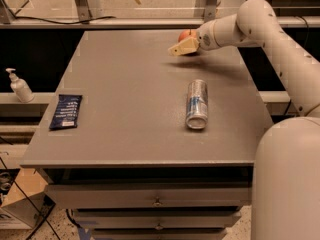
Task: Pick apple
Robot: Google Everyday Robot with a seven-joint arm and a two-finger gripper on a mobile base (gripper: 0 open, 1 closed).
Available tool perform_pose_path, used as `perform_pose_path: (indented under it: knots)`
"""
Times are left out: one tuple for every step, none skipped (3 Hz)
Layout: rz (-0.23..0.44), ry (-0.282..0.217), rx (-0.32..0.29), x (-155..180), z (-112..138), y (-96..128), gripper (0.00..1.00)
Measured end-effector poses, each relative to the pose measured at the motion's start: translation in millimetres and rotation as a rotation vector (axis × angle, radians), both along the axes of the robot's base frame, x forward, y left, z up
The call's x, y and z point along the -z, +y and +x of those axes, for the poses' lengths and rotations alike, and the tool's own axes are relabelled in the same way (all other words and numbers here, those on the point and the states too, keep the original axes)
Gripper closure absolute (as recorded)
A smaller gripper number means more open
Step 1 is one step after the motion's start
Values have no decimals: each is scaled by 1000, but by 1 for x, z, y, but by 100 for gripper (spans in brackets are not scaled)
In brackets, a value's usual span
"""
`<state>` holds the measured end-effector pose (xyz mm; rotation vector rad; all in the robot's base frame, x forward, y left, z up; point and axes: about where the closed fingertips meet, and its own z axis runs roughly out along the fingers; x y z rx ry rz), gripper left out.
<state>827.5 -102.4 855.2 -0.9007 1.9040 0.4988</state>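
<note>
The apple (185,34) is small and red-orange and sits near the far right of the grey table (125,99). Only its upper part shows, because my gripper (176,49) reaches in from the right in front of it. The gripper's tan tip points left and slightly down, just past the apple and close above the table top. I cannot tell whether the gripper touches the apple. The white arm (260,19) runs from the lower right up over the table's right edge.
A silver can (196,104) lies on its side at the table's middle right. A dark blue packet (65,111) lies at the left edge. A white pump bottle (19,85) stands on a shelf to the left. Drawers (157,196) sit below the table front.
</note>
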Motion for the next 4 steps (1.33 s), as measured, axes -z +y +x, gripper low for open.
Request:
perform_pose_path:
  knots:
    - [2, 32, 7, 11, 4, -1, 41]
    - [-4, -3, 13, -4, 3, -7, 64]
    - [-2, -136, -30, -68, -8, -3, 88]
    - [-33, -313, -115, -148, -30, 3, 100]
